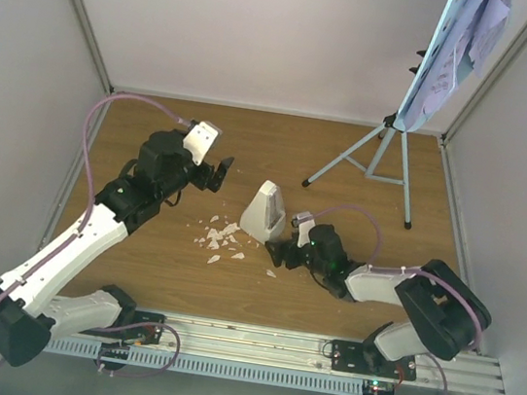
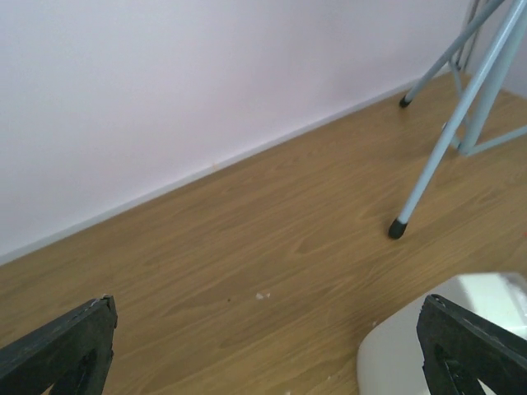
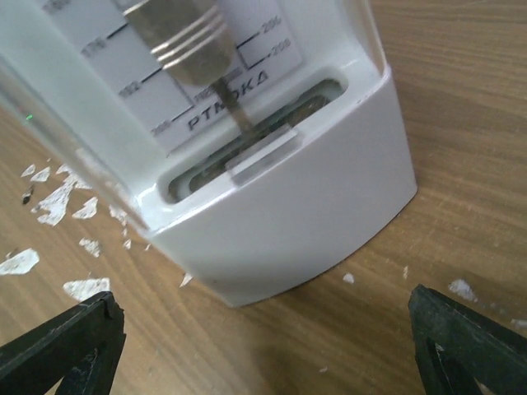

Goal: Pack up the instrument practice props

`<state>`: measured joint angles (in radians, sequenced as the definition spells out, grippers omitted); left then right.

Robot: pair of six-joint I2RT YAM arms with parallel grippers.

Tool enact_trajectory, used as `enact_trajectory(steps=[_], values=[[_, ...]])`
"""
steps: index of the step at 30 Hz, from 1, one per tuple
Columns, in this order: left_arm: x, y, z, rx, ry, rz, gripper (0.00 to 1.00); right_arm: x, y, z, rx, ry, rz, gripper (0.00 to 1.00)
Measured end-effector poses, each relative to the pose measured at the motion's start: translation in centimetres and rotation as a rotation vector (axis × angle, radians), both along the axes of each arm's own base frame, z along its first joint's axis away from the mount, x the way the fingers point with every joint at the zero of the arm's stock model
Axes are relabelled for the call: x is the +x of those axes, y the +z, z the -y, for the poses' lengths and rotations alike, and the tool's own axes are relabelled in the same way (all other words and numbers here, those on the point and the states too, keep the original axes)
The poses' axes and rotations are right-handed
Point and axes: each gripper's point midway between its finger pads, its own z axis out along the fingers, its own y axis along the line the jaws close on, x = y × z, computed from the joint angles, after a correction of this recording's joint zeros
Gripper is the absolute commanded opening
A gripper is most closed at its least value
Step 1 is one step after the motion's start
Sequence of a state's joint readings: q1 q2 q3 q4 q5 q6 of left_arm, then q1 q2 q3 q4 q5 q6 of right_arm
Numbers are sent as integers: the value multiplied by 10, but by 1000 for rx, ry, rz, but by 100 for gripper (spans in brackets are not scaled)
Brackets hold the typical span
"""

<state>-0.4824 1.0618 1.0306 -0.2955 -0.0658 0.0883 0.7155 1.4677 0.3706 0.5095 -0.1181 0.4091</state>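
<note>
Your right hand point(image 3: 263, 350) is spread wide and holds nothing. Its two black fingertips point(image 3: 58, 346) sit low at either side of the wrist view, clear of the metronome point(image 3: 280, 189), which stands upright on the wooden surface point(image 3: 461, 99) just ahead of them. Through the clear cover point(image 3: 362, 33) you can see the pendulum weight and the tempo scale. From above, the metronome stands near the middle of the surface, with the right hand low at its near-right side.

Mind the white crumbs point(image 1: 216, 240). They lie scattered on the surface to the left of the metronome and in front of it. Some are right by its base, and a few lie between that base and your right fingers.

Your left hand point(image 1: 219, 173) is also fully open and empty. It sits to the left of the metronome and a little farther back, apart from it. In its wrist view the pale top of the metronome shows just behind the finger on the right.

The music stand point(image 1: 387, 156) stands in the far right corner, well apart from both hands, with its tripod legs spread on the surface. One black-tipped leg reaches toward the middle. Its tray point(image 1: 436, 74) tilts steeply, and the sheet music pages point(image 1: 484, 22) rest on it. White walls point(image 1: 267, 31) close in the back and sides, and the stand sits near both the back and right ones.
</note>
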Motion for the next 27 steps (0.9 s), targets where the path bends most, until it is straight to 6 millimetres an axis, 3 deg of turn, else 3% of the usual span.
enact_trajectory(steps=[4,13,21,27], values=[[4,-19,-4,47,21,-27,99,10,-2,0,-10,-35,13,97],[5,-32,-10,71,40,-26,99,29,-12,21,-51,-178,-1,99],[4,-26,-10,60,41,-7,99,58,-2,63,-52,-317,29,99],[2,-24,-11,55,41,1,99,59,10,65,-46,-282,71,99]])
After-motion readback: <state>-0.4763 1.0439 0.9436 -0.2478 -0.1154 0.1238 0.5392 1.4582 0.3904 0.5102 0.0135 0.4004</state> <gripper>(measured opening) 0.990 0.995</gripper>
